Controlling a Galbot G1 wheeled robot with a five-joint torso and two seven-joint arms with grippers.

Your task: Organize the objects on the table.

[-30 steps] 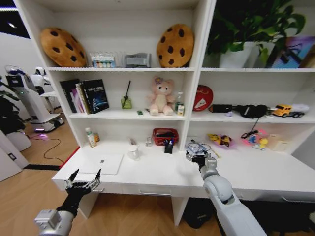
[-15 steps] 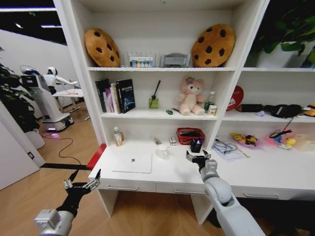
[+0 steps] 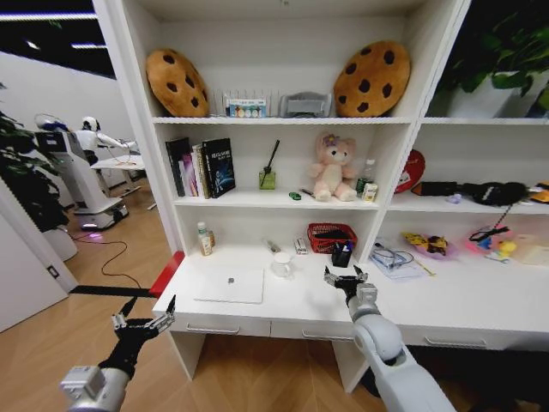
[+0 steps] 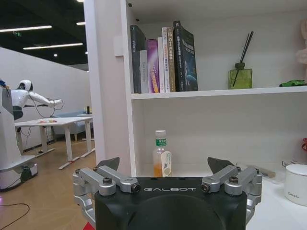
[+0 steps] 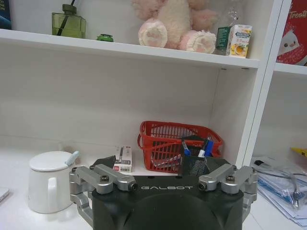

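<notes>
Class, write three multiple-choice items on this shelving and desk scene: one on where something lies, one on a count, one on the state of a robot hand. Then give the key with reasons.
1. Where does the silver laptop lie?
A. on the white desk top
B. on the book shelf
C. in the red mesh basket

2. How many cookie-shaped cushions sit on the top shelf?
A. one
B. two
C. three

3. What state is the right hand in?
A. shut on a pen
B. shut, empty
C. open, empty

Key: 1 A, the laptop lies flat on the desk, left of the white mug. 2 B, one cushion at the left, another at the right. 3 C, its fingers are spread with nothing between them.
</notes>
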